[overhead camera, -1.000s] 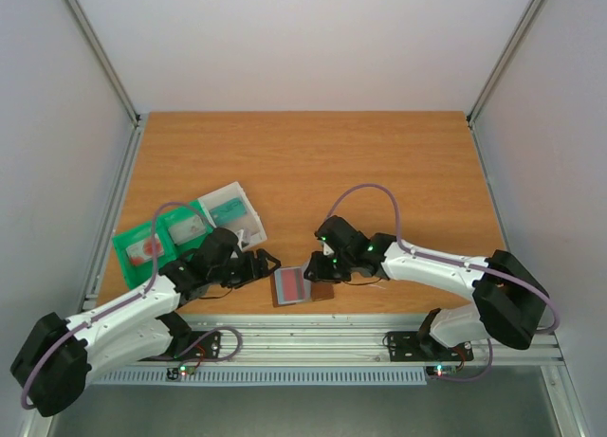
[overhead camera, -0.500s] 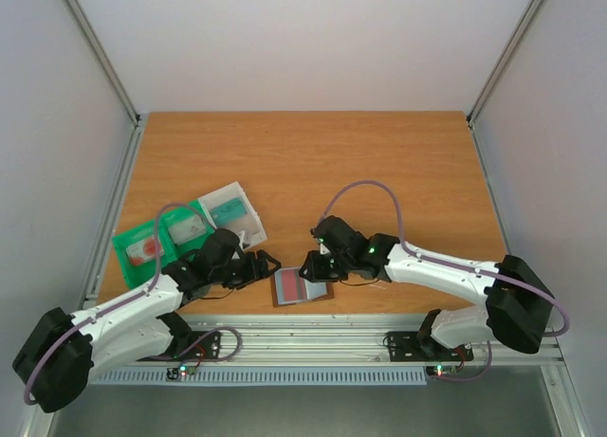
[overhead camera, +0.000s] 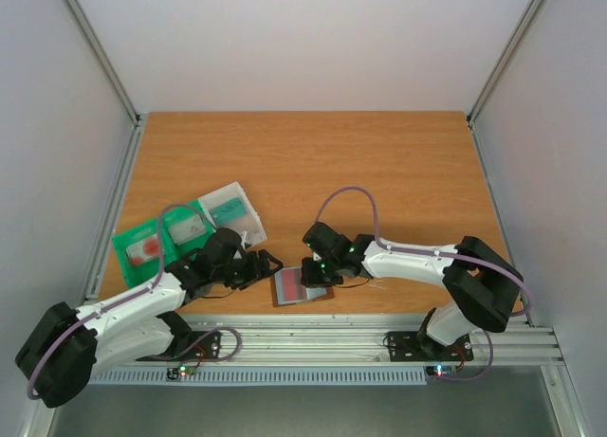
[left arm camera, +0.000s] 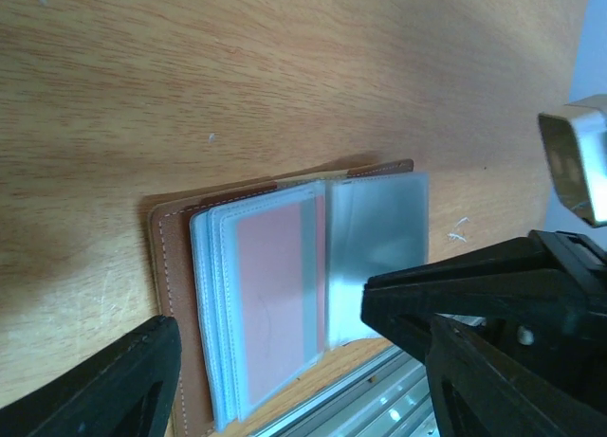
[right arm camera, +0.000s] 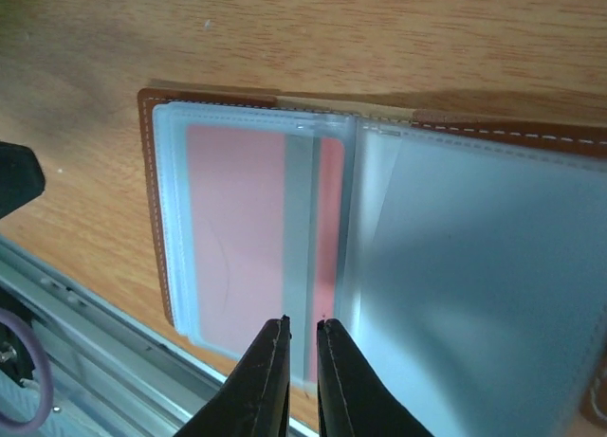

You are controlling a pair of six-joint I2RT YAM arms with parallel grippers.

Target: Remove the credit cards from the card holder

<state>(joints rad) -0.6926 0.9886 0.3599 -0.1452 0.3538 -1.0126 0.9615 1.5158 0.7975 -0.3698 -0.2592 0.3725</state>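
Holds the left gripper [left arm camera: 266, 309] spread wide, low over a brown stitched folding card holder [left arm camera: 171, 257] with grey-blue clear plastic sleeves, lying open and flat directly beneath it on the wooden table [left arm camera: 285, 58]. Shows a pinkish-red rectangular credit card [right arm camera: 237, 238] tucked inside one sleeve, just ahead of the right gripper [right arm camera: 303, 323]. Presses those black fingertips [right arm camera: 270, 361] almost together at that sleeve's near edge; cannot tell whether anything is pinched.

From above, the right jaws hide the 3 o'clock half of the card holder [overhead camera: 289, 287]. In the right wrist view that panel runs off at 3 o'clock; whether the jaws pinch anything is unclear.
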